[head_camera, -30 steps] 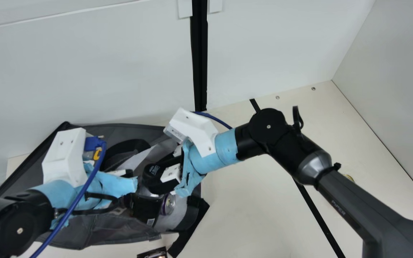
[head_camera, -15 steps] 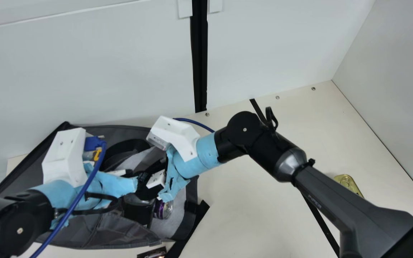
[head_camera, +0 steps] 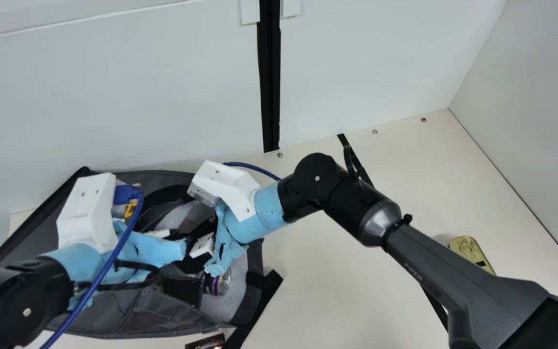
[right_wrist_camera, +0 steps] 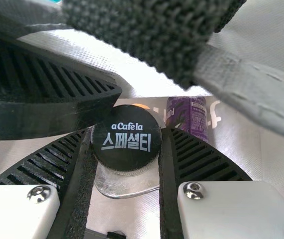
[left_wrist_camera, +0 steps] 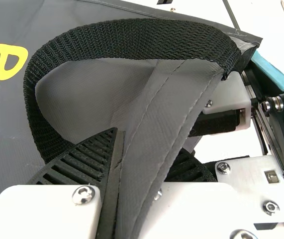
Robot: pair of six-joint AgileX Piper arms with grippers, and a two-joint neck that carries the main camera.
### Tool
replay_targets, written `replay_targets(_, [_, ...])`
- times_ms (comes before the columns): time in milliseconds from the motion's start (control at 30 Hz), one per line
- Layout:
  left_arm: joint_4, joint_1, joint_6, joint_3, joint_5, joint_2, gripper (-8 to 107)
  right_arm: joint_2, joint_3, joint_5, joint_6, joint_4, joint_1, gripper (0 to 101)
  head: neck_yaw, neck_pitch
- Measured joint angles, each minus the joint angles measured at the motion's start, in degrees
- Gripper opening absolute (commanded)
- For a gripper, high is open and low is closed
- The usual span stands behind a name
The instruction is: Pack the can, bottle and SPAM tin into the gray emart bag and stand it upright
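Black-capped and clear-shouldered, the plastic bottle (right_wrist_camera: 126,154) is inside the gray fabric emart bag (head_camera: 162,315), next to the purple metal can (right_wrist_camera: 187,117). We see the right gripper (right_wrist_camera: 127,130) closed to the width of the cap, one ribbed finger against each side. Across the mouth, the left gripper (left_wrist_camera: 149,142) is nearly closed, a thin fold of the bag's gray fabric pinched between its fingers; the black woven handle (left_wrist_camera: 132,37) arches beside that fold. Farther out, the gold rounded metal SPAM tin (head_camera: 468,248) lies on the cream table (head_camera: 347,291), unpacked.

We judge the step in hand to be seating the bottle. Done well, it needs the left pinch kept firm, the base supported before release, and the right fingers parted just enough to clear the cap. We would then withdraw along the bottle's axis, since a sideways exit might snag the handle or knock the can.
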Motion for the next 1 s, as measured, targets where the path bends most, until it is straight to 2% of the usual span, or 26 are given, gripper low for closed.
replay_targets(533, [0.00, 0.00, 0.00, 0.00, 0.00, 0.00, -8, -2.71, 1.69, 0.63, -0.02, -0.72, -1.18, 94, 0.00, 0.00])
replay_targets(1000, [0.00, 0.00, 0.00, 0.00, 0.00, 0.00, -8, -8.64, 4.75, 2.17, -0.57, -1.16, -2.97, 95, 0.09, 0.00])
